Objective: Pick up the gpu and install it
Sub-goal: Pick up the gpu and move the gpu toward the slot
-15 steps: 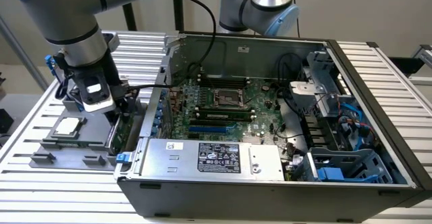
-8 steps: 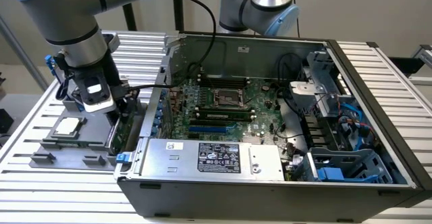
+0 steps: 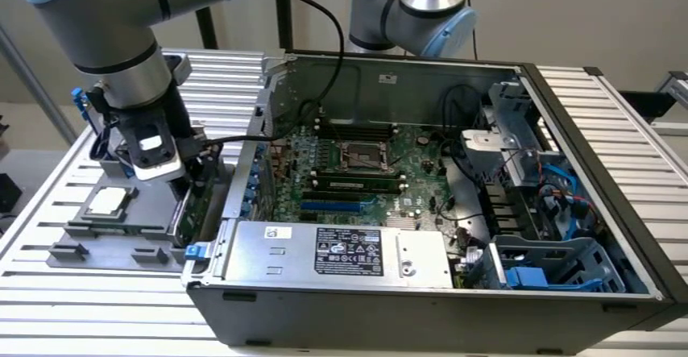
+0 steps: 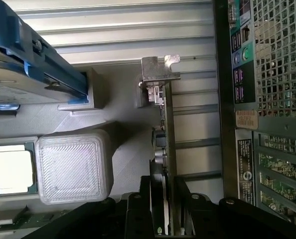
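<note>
- One arm at the exterior view's left, wrist pointed down over the grey holder tray [image 3: 129, 232] on the slatted bench [image 3: 54, 309].
- Far left on the tray: square silver CPU chip [image 3: 108, 202] lying flat, untouched. The wrist view has the blue-framed hard drive [image 4: 28, 69] near it, also untouched.
- Just right of the chip: end effector [image 3: 192, 184] low over the gpu [image 3: 188, 212].
- The gpu stands on edge in the tray, close beside the outer wall of the PC case [image 3: 430, 300], not inside it.
- Wrist view: gpu [image 4: 169, 144] seen edge-on, silver bracket [image 4: 160, 69] at the far end. End effector [image 4: 164, 219] straddles the near end of the card.
- Cannot tell if it is clenched on the card or released; contact is not clear.
- Step, by my read: the pick-up, at or just before the grasp. The card is seated in its holder, so install has not started.
- Right of that: open case, motherboard [image 3: 366, 159] exposed, blue slot [image 3: 338, 206] looks free, power supply [image 3: 333, 252] at the front.
- Next move likely calls for a firm grip, then a straight pull up out of the holder with no tilt, high enough to pass the case wall.
- Risk: a skewed lift could jam the card in the holder.
</note>
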Controlling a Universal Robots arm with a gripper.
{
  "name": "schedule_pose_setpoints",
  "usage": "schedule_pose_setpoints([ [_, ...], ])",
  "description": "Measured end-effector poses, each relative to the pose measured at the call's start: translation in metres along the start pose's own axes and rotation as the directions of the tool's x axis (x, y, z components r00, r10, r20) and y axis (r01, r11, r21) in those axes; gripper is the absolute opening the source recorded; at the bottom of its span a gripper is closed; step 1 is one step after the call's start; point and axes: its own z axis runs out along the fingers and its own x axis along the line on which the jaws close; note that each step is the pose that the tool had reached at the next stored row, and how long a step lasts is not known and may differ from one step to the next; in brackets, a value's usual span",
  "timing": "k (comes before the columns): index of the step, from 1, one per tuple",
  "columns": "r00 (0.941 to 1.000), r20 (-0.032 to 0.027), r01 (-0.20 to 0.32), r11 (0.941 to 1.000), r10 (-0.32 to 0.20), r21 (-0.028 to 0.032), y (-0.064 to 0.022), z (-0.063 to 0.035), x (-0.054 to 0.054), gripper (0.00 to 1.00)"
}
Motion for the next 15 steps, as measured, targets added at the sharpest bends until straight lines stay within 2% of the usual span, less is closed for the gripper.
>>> schedule_pose_setpoints([
  [15,1.0000,0.0010,-0.009,0.9999,0.009,0.0034,0.0017,0.0032,0.0019,1.00],
])
